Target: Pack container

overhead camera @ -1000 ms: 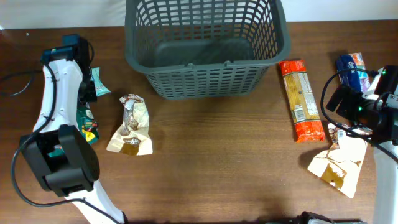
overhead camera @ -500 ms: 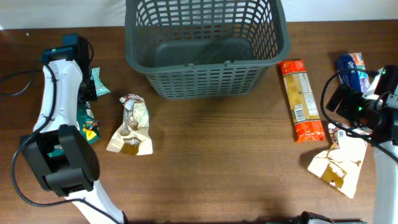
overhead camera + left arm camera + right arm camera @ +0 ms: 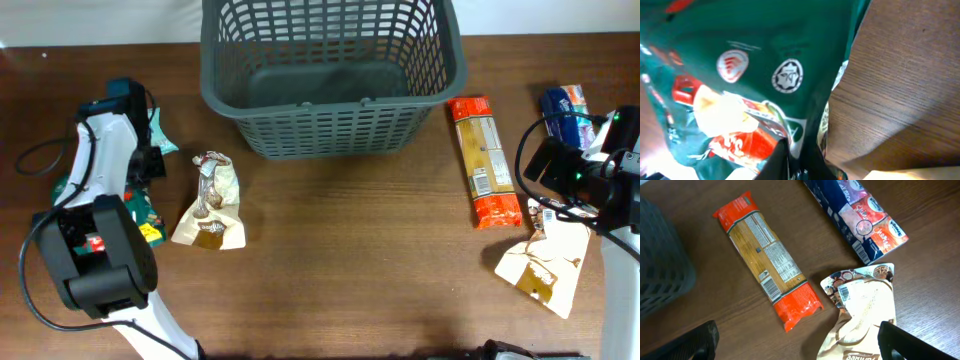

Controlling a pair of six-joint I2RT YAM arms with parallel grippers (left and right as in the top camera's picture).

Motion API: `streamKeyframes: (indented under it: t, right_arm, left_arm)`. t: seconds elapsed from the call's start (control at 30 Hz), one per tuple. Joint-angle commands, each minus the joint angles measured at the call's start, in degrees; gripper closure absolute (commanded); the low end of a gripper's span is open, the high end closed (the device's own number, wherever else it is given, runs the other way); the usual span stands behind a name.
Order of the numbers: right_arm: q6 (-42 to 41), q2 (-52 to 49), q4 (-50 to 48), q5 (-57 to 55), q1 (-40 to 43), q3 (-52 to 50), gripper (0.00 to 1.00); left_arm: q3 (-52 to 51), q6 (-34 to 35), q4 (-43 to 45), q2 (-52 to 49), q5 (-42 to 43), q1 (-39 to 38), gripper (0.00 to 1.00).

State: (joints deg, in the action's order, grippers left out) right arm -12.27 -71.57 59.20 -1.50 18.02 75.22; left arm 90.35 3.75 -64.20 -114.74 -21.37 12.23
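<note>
The dark grey lattice container (image 3: 330,70) stands at the back centre, with nothing inside that I can see. My left gripper (image 3: 135,175) at the far left is shut on a green snack packet (image 3: 148,212); in the left wrist view the packet (image 3: 755,65) fills the left and middle of the frame and its edge is pinched between the fingers (image 3: 800,155). My right gripper (image 3: 564,170) is open and empty, hovering over the near end of an orange packet (image 3: 767,260) and a beige pouch (image 3: 865,310), its fingers (image 3: 797,347) wide apart.
A crumpled beige pouch (image 3: 210,205) lies left of centre. A teal packet (image 3: 160,135) lies by the left arm. The orange packet (image 3: 483,160), a blue packet (image 3: 565,110) and the beige pouch (image 3: 545,260) lie at the right. The container's corner shows in the right wrist view (image 3: 660,265).
My left arm has shifted slightly toward the front, and the green packet has moved with it, now showing on both sides of the arm. The right arm has not moved.
</note>
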Motion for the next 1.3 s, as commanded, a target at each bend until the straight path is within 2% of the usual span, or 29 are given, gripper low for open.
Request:
streamKeyframes:
  t: [0.0,0.13,0.23,0.47,0.67,0.73,0.83,1.0,1.2,1.27]
  right_arm:
    - [-0.7,0.2,0.0,-0.7,0.4,1.6,0.01]
    - [-0.7,0.2,0.0,-0.7,0.4,1.6,0.01]
    - [-0.7,0.2,0.0,-0.7,0.4,1.6,0.01]
    - [-0.7,0.2,0.2,-0.7,0.4,1.6,0.01]
    - [-0.7,0.2,1.1,-0.7,0.4,1.6,0.01]
    - [-0.7,0.2,1.3,-0.7,0.4,1.6,0.01]
    - [-0.7,0.2,1.3,-0.7,0.4,1.6,0.01]
    - [-0.7,0.2,1.3,-0.7,0.4,1.6,0.01]
    - [-0.7,0.2,1.3,-0.7,0.4,1.6,0.01]
    - [-0.7,0.2,1.3,-0.7,0.4,1.6,0.01]
  left_arm:
    - [-1.4,-0.8,0.7,1.9,0.7,0.6,0.87]
    - [-1.3,-0.8,0.8,1.9,0.8,0.6,0.51]
    - [-1.1,-0.8,0.1,2.1,1.1,0.6,0.34]
    - [1.7,-2.2,-1.9,5.7,1.6,0.8,0.19]
    - [2.7,-7.1,-2.4,12.0,10.4,4.9,0.13]
    - [2.7,-8.7,-2.5,13.6,12.6,7.1,0.13]
    - [2.7,-9.9,-2.4,14.9,15.6,10.9,0.04]
    - [2.6,-16.1,-2.4,14.9,29.5,19.5,0.03]
    - [2.6,-23.5,-2.5,14.6,34.8,29.5,0.00]
    - [2.6,-24.0,-2.5,14.1,35.8,32.1,0.00]
